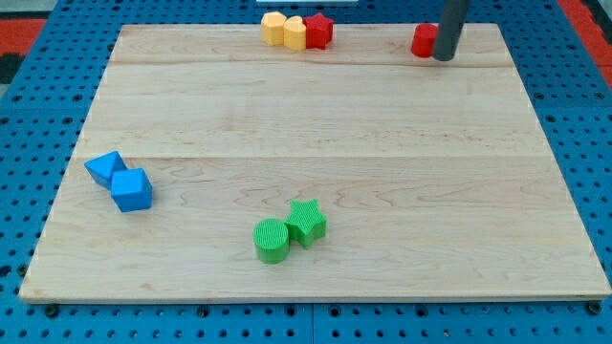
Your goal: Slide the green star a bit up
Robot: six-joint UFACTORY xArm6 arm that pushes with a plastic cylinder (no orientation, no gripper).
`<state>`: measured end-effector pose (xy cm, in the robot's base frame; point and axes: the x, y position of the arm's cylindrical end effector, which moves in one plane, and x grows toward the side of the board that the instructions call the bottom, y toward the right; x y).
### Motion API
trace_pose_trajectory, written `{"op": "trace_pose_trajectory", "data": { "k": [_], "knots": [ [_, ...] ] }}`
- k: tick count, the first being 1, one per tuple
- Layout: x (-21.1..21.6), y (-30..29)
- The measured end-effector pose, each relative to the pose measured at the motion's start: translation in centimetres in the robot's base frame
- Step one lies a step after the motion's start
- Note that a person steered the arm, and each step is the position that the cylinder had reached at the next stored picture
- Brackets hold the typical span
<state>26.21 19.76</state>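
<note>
The green star (307, 221) lies on the wooden board (382, 162) near the view's bottom, a little left of centre. A green cylinder (272, 239) touches it at its lower left. My tip (444, 57) is at the view's top right, far from the green star, right beside a red block (424, 40) on that block's right side.
Two yellow blocks (274, 28) (295, 32) and a red star-like block (318, 31) sit in a row at the board's top edge. Two blue blocks (104, 168) (131, 189) touch each other at the view's left. A blue pegboard (38, 115) surrounds the board.
</note>
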Motion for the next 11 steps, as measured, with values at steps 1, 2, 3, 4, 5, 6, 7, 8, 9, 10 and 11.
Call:
{"op": "trace_pose_trajectory", "data": {
  "k": [1,2,3,4,5,6,7,8,9,10,11],
  "knots": [
    [2.4,0.2],
    [4.2,0.3],
    [4.9,0.4],
    [9.4,0.4],
    [16.2,-1.8],
    [23.6,-5.8],
    [26.8,-8.9],
    [26.9,-9.0],
    [27.8,-10.0],
    [31.9,-12.6],
    [35.6,-17.6]
  ]
}}
